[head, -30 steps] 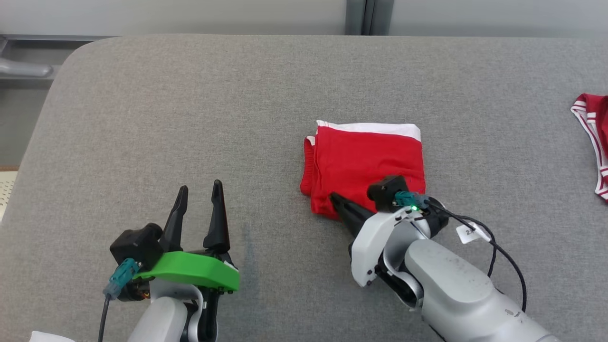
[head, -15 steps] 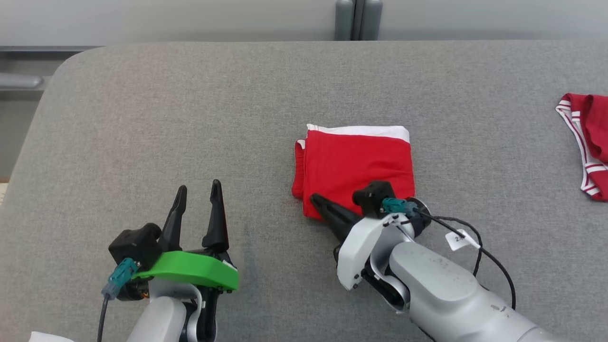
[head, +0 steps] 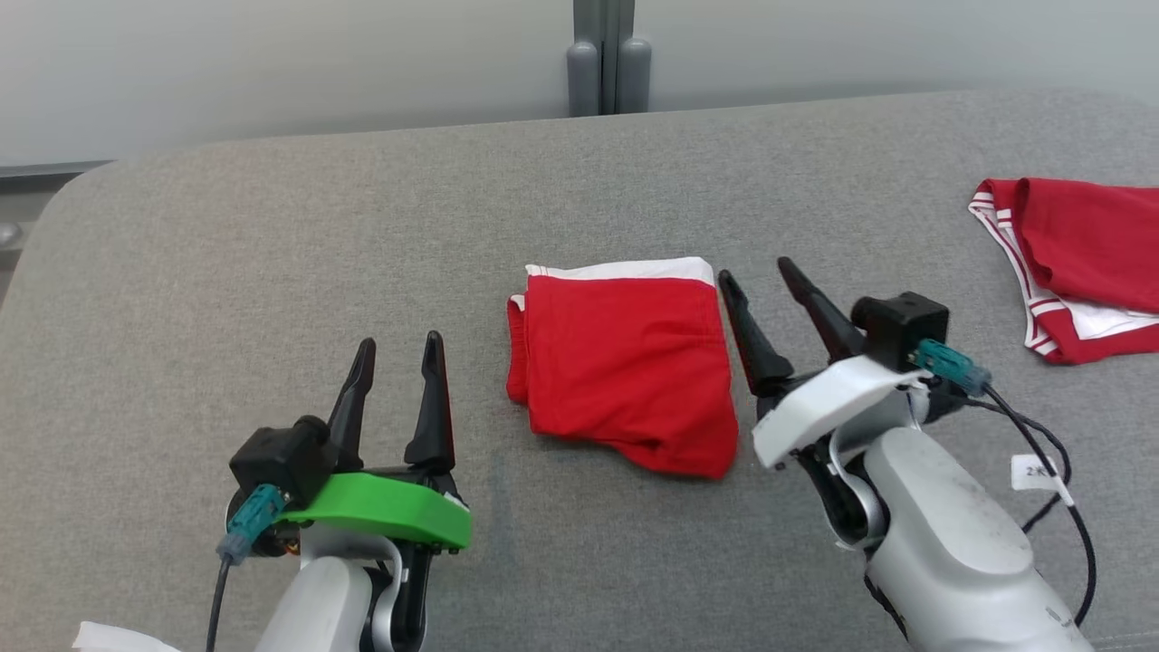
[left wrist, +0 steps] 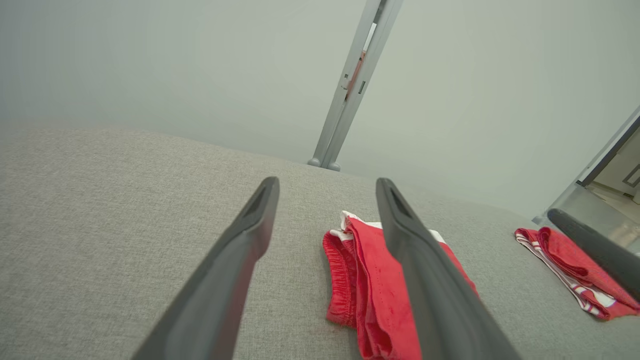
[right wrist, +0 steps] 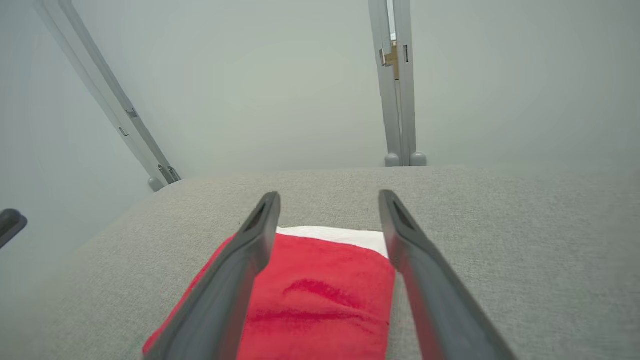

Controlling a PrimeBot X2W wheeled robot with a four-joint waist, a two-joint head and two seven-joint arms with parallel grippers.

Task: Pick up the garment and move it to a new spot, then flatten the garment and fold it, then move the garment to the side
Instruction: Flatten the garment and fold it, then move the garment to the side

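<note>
1. Lying folded at the middle of the grey bench, the red garment shows its white band along the far edge; it is roughly square, slightly longer front to back.
2. Right end effector stands just beside the garment's right edge, fingers spread and empty, pointing along that edge.
3. Left end effector, likewise spread and empty, sits farther off on the garment's left.
4. The right arm looks better placed for the sideways move; a second red garment lies well apart to the right.
</note>
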